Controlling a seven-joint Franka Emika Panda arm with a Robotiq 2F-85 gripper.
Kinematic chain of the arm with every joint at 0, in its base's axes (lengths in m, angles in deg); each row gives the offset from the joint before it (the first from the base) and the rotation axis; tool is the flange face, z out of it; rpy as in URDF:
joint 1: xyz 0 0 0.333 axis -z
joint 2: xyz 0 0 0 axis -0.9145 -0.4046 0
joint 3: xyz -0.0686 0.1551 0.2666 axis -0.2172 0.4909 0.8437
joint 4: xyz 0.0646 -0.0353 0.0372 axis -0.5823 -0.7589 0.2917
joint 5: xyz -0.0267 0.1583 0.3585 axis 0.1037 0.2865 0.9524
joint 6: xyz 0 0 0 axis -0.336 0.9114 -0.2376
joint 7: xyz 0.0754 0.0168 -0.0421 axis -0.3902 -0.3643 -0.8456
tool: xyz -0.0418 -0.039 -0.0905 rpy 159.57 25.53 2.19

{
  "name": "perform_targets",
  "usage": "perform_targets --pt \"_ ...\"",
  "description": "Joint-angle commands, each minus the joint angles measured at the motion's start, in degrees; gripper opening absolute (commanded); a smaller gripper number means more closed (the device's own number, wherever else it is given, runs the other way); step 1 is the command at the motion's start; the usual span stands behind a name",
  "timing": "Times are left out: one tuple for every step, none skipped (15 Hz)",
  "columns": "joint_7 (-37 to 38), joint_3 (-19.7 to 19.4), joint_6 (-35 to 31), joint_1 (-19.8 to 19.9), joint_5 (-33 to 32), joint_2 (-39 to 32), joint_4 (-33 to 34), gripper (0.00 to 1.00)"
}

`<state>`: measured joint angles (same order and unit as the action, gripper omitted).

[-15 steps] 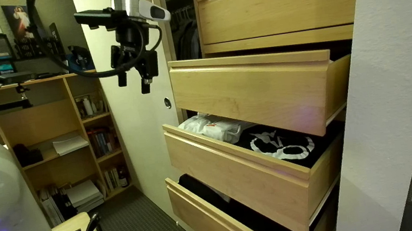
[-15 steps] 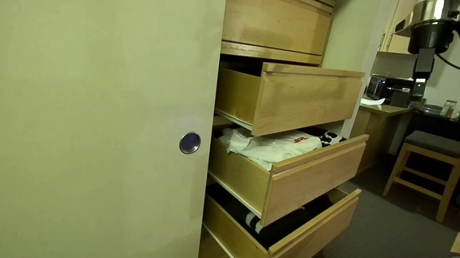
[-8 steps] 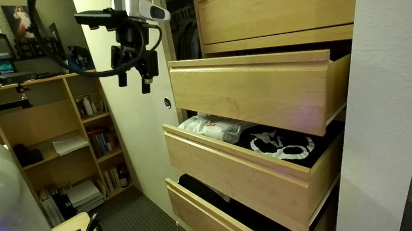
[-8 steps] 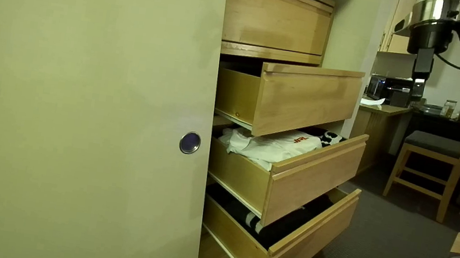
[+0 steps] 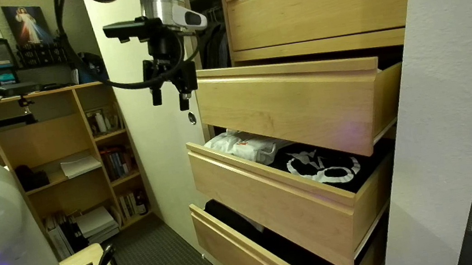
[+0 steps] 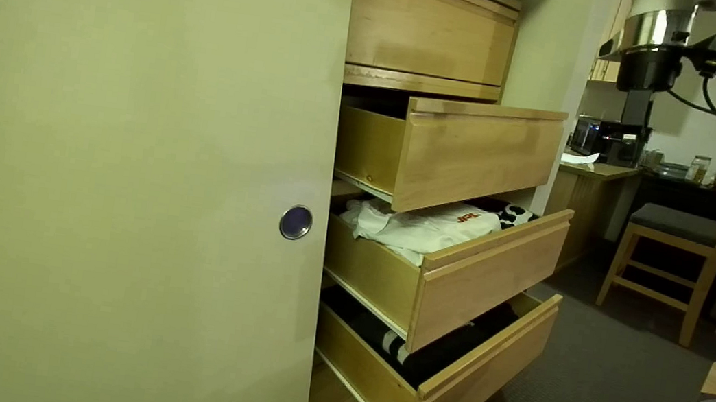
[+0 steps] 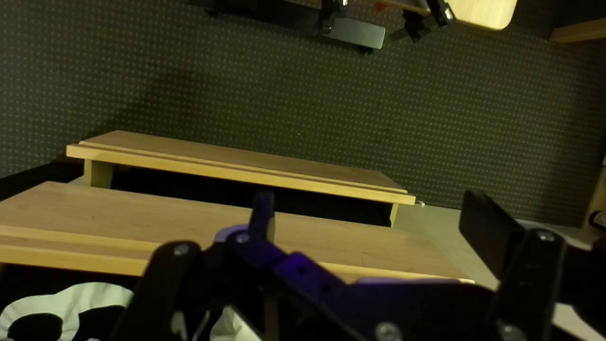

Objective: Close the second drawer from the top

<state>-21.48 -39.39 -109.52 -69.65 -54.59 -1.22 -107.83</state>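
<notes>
The second drawer from the top (image 5: 287,107) is a wide pale blond wood drawer with a plain flat front. It stands pulled out below the shut top drawer, and it also shows pulled out in an exterior view (image 6: 481,158). It is hidden or out of view in the wrist view. My gripper (image 5: 170,100) points down, in front of the drawers, and overlaps the second drawer's upper left corner in that picture. In an exterior view (image 6: 633,137) a gap shows between it and the drawer front. In the wrist view the fingers (image 7: 369,206) are wide apart with nothing between them.
The third drawer (image 5: 272,200) is pulled out further and holds white and black clothes. The lowest drawer (image 5: 242,250) is also out, with dark contents. A pale sliding door (image 6: 128,164) and a wall (image 5: 443,78) flank the cabinet. A chair (image 6: 679,229) stands behind.
My gripper has moved toward the drawers and slightly down during the last half second, after staying still before that. The drawers have not moved.
</notes>
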Motion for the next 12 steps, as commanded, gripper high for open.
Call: perform_targets --pt "-2.3 0.2 -3.3 1.8 -2.4 -3.4 0.4 1.00" --pt "-2.2 0.0 -4.1 2.1 -3.0 -4.3 0.4 1.00" --pt "-2.1 -0.1 -4.8 2.3 -3.4 -5.1 0.5 1.00" --pt "-2.1 -0.3 -5.6 2.6 -3.6 -6.0 0.5 1.00" --pt "-2.1 -0.4 -6.4 2.8 -3.9 -6.9 0.7 1.00" --pt "-2.1 -0.6 -7.2 3.1 -4.1 -7.8 0.9 1.00" --pt "-2.2 -0.6 -8.2 3.4 -4.4 -8.7 1.1 1.00" --pt "-2.1 -0.7 -9.1 3.6 -4.8 -9.6 1.4 1.00" --pt "-2.1 -0.7 -10.1 3.9 -5.2 -10.6 1.8 1.00" --pt "-2.1 -0.8 -10.9 4.1 -5.2 -11.4 2.1 1.00" --pt "-2.1 -0.9 -11.7 4.3 -5.3 -12.3 2.7 1.00" --pt "-2.1 -0.9 -12.4 4.5 -5.2 -13.3 3.5 1.00"
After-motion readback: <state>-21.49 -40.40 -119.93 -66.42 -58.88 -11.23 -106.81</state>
